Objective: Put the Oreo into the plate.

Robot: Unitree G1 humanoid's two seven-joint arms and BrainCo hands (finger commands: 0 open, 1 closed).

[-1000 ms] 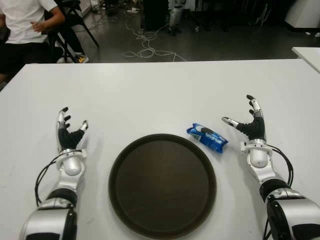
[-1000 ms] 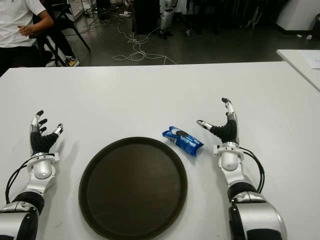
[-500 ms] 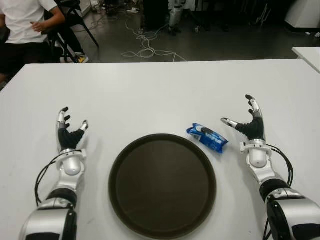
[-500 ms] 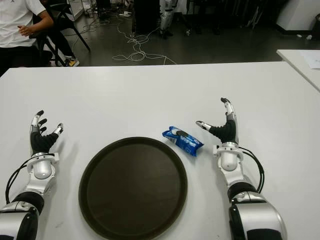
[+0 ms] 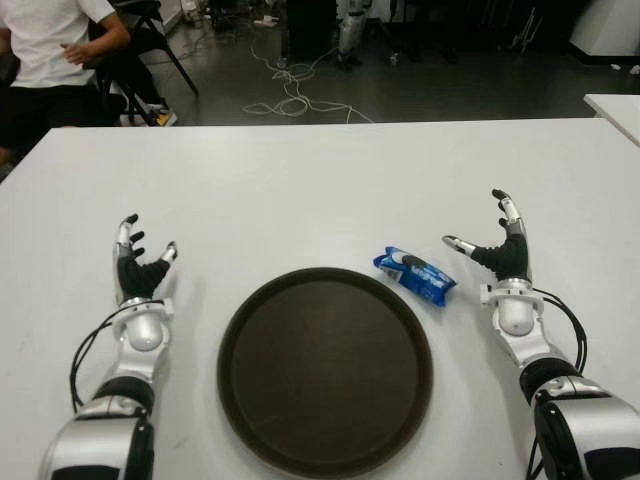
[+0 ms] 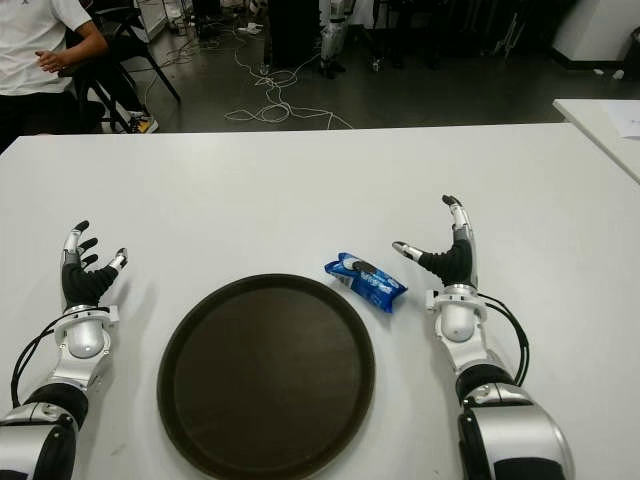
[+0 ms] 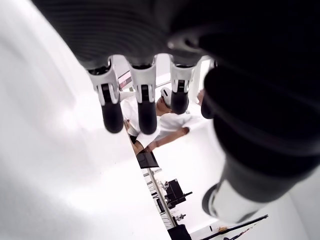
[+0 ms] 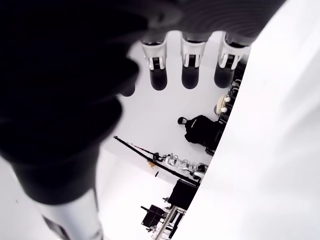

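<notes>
A blue Oreo packet (image 5: 415, 275) lies flat on the white table (image 5: 300, 190), touching nothing, just beyond the right rim of a round dark brown plate (image 5: 325, 368) that holds nothing. My right hand (image 5: 497, 245) stands to the right of the packet, fingers spread and upright, thumb pointing toward it with a small gap between. My left hand (image 5: 140, 262) shows to the left of the plate, fingers spread, holding nothing. Both wrist views show straight fingers and the room beyond.
A person in a white shirt (image 5: 55, 50) sits on a chair beyond the table's far left corner. Cables (image 5: 290, 95) lie on the dark floor behind the table. Another white table's corner (image 5: 615, 105) shows at the far right.
</notes>
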